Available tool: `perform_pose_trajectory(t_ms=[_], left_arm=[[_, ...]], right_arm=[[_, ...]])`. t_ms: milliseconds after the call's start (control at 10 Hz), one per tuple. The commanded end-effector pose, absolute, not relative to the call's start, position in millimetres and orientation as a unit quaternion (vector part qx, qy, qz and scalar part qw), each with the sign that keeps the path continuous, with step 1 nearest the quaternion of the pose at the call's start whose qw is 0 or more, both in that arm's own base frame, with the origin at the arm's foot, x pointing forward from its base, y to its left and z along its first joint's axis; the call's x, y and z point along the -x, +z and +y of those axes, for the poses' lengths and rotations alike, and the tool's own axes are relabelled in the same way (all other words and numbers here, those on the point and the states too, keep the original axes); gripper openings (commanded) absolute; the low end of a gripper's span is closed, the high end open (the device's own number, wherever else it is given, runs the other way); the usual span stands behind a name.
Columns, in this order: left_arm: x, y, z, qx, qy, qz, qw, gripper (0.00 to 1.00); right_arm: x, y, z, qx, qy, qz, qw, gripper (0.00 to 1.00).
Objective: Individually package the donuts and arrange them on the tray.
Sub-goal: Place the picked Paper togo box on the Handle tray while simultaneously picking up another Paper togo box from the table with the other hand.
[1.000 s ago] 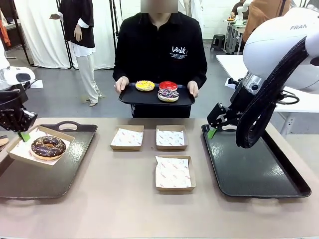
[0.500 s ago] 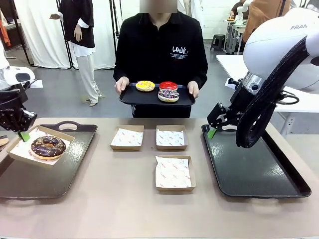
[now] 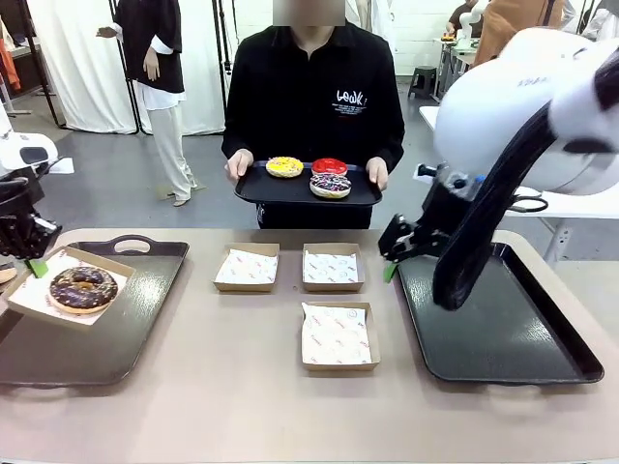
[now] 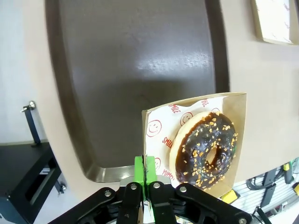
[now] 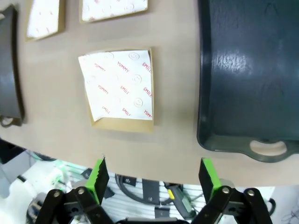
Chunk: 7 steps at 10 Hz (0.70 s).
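Donut (image 3: 83, 288) (in box (image 3: 35, 292)) over tray (image 3: 135, 329) edge

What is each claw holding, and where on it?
The left claw pinches the cardboard box under the chocolate donut by its side rim; the right claw is open, holding nothing.

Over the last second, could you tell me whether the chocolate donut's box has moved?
Yes. Pinched by the left gripper, the box with the chocolate donut has shifted leftward in the front view, away from the handle of the left tray.
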State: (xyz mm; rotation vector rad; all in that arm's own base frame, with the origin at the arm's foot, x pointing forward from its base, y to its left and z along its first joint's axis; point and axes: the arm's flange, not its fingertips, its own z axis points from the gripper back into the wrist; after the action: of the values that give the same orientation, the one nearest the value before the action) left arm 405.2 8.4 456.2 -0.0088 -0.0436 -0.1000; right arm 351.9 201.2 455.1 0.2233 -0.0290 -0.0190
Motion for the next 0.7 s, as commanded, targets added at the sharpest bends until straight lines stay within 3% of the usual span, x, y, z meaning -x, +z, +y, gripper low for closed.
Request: perform_pose_trajectory(t_ms=[0, 300, 600], left_arm=[[-394, 446, 24, -0.025, -0.062, -0.039, 0.997, 0.01], [-398, 428, 29, -0.025, -0.077, -0.024, 0.996, 0.01], [-398, 415, 27, -0.007, -0.049, -0.027, 0.998, 0.01]], right_arm=[[-356, 437, 231, -0.054, -0.014, -0.032, 0.998, 1.00], [-354, 404, 260, -0.018, 0.060, -0.094, 0.994, 1.00], [-356, 377, 261, -0.026, 0.055, -0.080, 0.995, 1.00]])
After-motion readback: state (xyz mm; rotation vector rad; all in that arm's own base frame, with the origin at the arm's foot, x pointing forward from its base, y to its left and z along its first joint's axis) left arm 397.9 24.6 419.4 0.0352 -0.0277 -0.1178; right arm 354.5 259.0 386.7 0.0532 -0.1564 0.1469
